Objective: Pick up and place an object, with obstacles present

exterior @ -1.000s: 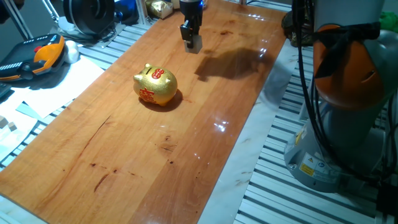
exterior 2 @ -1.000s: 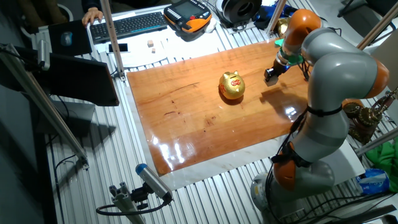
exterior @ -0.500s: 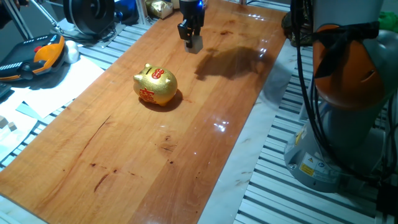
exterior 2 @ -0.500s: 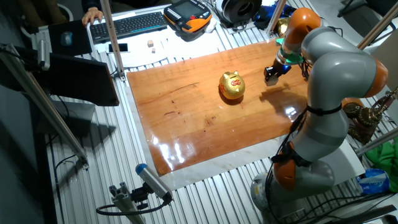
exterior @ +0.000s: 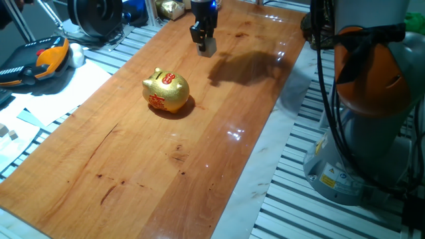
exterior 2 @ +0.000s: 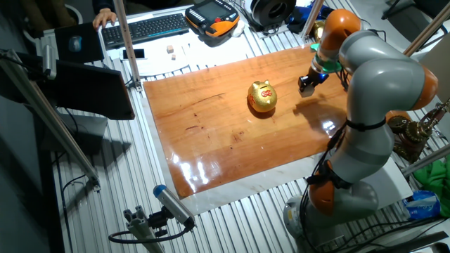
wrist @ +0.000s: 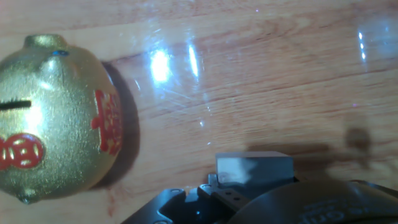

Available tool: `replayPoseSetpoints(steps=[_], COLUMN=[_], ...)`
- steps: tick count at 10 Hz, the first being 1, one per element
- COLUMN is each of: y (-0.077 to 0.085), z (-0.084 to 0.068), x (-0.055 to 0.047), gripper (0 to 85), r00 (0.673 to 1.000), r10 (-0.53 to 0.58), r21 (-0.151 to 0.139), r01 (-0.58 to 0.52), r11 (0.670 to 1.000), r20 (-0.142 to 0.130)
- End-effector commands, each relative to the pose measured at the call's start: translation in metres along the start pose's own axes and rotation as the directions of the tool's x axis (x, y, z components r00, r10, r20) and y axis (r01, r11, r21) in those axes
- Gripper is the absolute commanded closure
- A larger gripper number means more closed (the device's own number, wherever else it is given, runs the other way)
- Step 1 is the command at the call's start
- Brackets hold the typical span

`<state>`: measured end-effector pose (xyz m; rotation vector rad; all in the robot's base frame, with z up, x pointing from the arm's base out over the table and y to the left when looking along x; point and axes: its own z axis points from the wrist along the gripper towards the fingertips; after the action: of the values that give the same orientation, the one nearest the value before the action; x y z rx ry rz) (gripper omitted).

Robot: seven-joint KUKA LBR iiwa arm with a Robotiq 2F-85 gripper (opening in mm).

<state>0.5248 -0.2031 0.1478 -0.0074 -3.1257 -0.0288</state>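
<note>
My gripper (exterior: 204,41) hangs over the far end of the wooden table (exterior: 199,146), shut on the small pale cube (exterior: 208,45), which shows at its fingertips. In the hand view the cube (wrist: 255,167) looks greyish and sits at the bottom edge just above the gripper body; the fingers themselves are hidden there. The gold piggy bank (exterior: 166,91) with red markings stands upright near the table's middle, well short of the gripper. From the other side the gripper (exterior 2: 306,84) is to the right of the piggy bank (exterior 2: 262,97). The piggy bank (wrist: 56,118) fills the left of the hand view.
The robot's base (exterior: 368,133) stands off the table's right edge. A teach pendant (exterior: 40,60) and pale blocks (exterior: 8,133) lie off the left edge. A keyboard (exterior 2: 151,27) sits behind the table. A gold item (exterior: 171,8) lies past the far end.
The gripper has stayed still with the cube in it. The piggy bank has not moved.
</note>
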Motion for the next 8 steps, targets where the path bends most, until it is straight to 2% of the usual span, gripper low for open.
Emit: replayPoseSetpoints(steps=[1,4,5,6,8], y=[-0.0001,-0.0001,-0.0001,-0.0001,-0.0001], z=[0.0,0.0,0.0,0.0,0.0], x=[0.0,0.0,0.0,0.0,0.0], gripper=[85.0,85.0,85.0,85.0,85.0], r00=[0.999,0.998,0.998,0.998,0.998], r10=[-0.042,-0.058,-0.048,-0.046,-0.05], r21=[0.0,-0.017,-0.02,-0.035,-0.033], r01=[0.042,0.058,0.047,0.044,0.049], r11=[0.999,0.998,0.999,0.998,0.998], r20=[0.002,-0.035,-0.04,-0.046,-0.049])
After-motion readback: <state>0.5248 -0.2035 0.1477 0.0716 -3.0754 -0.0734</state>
